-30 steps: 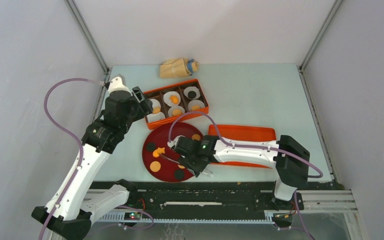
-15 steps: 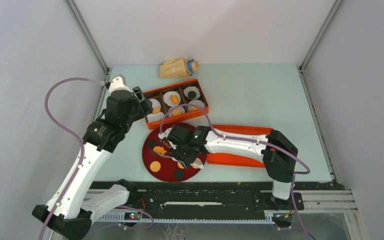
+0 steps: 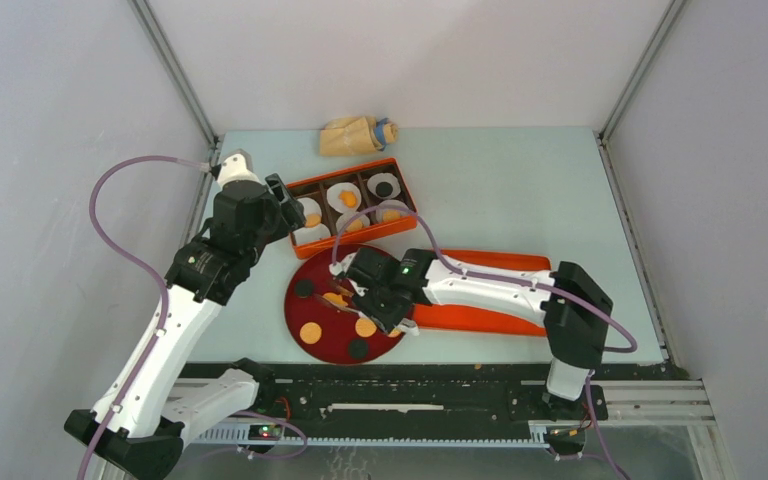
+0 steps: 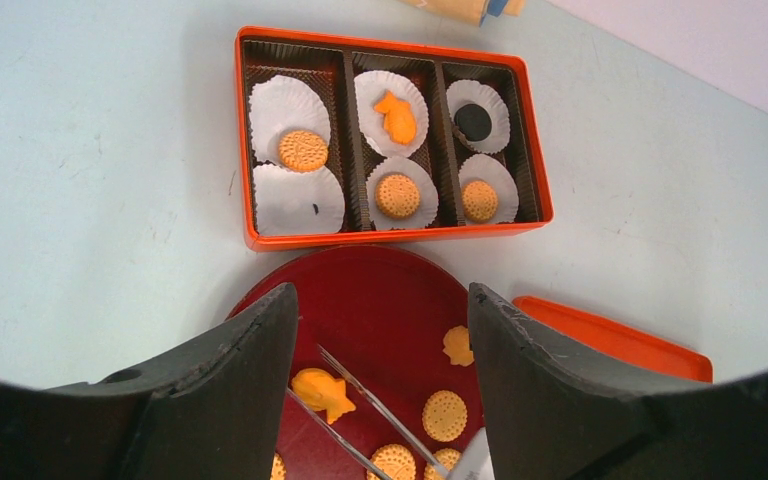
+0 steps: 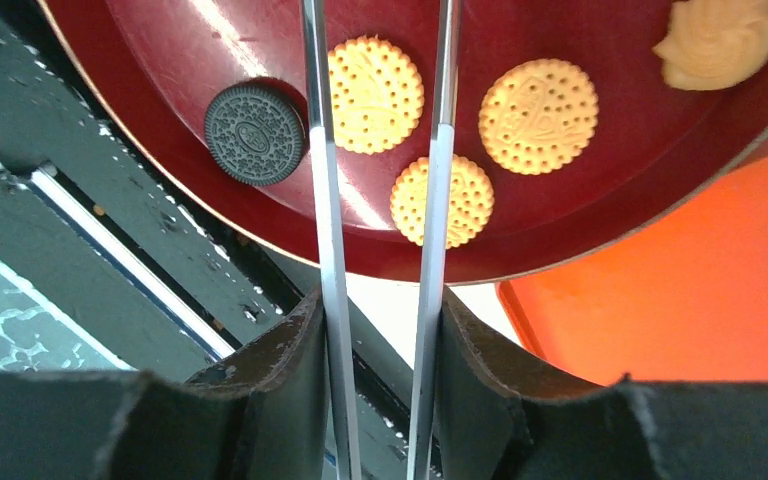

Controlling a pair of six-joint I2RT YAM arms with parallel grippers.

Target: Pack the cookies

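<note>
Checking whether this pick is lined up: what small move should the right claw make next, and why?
Probably squeeze the tweezers shut and lift. The right claw holds them over the red plate, and in the left wrist view their tips appear to straddle the orange fish-shaped cookie. One liner in the box holds no cookie.

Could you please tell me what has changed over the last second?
The right gripper, clamped on the tweezers, moved slightly farther over the red plate; their prongs now flank the fish-shaped cookie. The left gripper stayed open near the orange box, whose cookies did not move.
</note>
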